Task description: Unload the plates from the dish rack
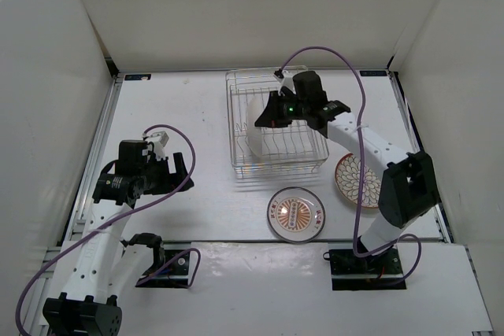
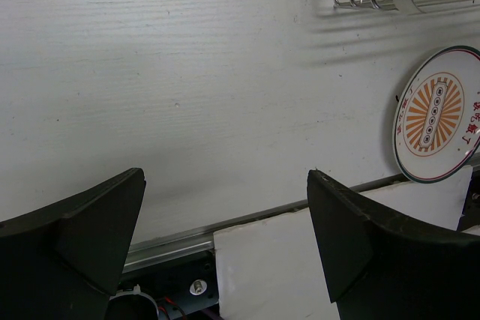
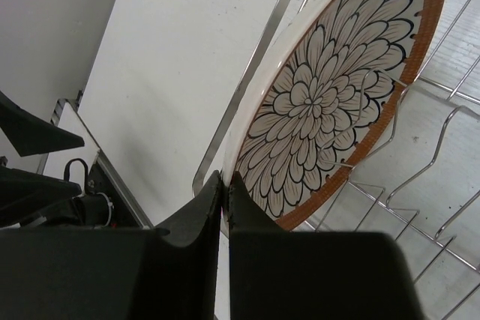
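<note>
Right pincer (image 3: 226,182) pinched rim of petal plate (image 3: 330,95), which stood on edge, tilted, in dish rack (image 1: 279,168). Left pincer (image 2: 225,185) spread above worktop (image 2: 187,73). Pale plate (image 2: 439,114) lay flat near rack; its red characters illegible.

Bright, even overhead light flattened the white tabletop (image 1: 181,116); shadows were soft. The dish rack (image 2: 409,1) threw faint striped shadows beside it. Close jaws read as dark, blurred shapes; the petal-patterned plate (image 3: 330,95) was sharp.
</note>
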Robot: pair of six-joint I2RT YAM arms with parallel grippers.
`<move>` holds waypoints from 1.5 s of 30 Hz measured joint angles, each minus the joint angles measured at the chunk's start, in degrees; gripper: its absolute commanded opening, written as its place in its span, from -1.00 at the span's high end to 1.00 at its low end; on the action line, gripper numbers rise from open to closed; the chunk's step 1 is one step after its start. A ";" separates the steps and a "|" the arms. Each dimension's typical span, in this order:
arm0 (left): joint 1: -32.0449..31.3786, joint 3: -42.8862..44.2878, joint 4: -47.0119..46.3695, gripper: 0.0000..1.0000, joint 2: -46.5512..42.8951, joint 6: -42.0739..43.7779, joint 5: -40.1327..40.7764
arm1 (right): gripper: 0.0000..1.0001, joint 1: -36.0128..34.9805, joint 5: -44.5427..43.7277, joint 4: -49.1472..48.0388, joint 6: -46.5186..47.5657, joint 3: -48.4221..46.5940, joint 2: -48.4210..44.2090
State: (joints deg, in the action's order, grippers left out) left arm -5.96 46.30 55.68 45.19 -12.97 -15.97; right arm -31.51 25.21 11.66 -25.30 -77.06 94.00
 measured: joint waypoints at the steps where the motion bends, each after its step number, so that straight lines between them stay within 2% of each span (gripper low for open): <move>1: 0.00 0.00 0.00 -1.00 0.00 0.00 0.00 | 1.00 0.02 -0.02 0.66 0.02 -0.74 0.42; 11: 0.00 0.00 0.00 -1.00 0.00 0.00 0.00 | 1.00 0.07 0.44 3.30 -1.31 -6.40 3.78; 19: 0.00 0.00 0.02 -1.00 -0.02 0.00 0.02 | 1.00 0.15 -0.68 0.13 -5.75 -6.47 4.07; 36: 0.00 0.00 0.02 -1.00 -0.02 0.00 0.02 | 1.00 0.33 -4.07 6.67 -2.60 -9.16 2.47; 40: 0.00 0.00 0.02 -1.00 -0.02 0.00 0.02 | 1.00 0.39 -4.26 3.32 -4.35 -8.00 1.44; 45: 0.00 0.00 0.02 -1.00 -0.02 0.00 0.04 | 1.00 0.76 -3.52 -5.09 -8.22 -0.96 -1.31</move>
State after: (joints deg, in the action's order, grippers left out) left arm -5.96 46.30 55.70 45.17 -12.97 -15.92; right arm -30.74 21.69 6.57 -33.52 -78.02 92.68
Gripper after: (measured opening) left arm 0.997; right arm 0.023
